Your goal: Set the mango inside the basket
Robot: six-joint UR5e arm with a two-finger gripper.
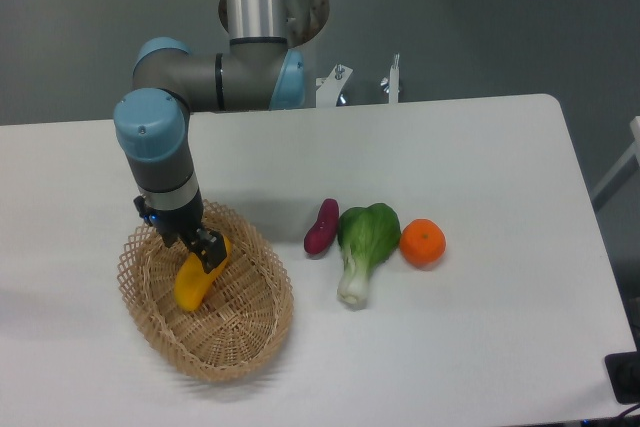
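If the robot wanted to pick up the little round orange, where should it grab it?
Probably from straight above, closing the fingers across the middle of the small round orange citrus fruit. It is widest there, and a ball grips alike anywhere. Keep one finger clear of the green leafy bok choy close beside it.

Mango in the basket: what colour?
Yellow-orange mango, seen in the fixed camera view, lying in the tan basket.
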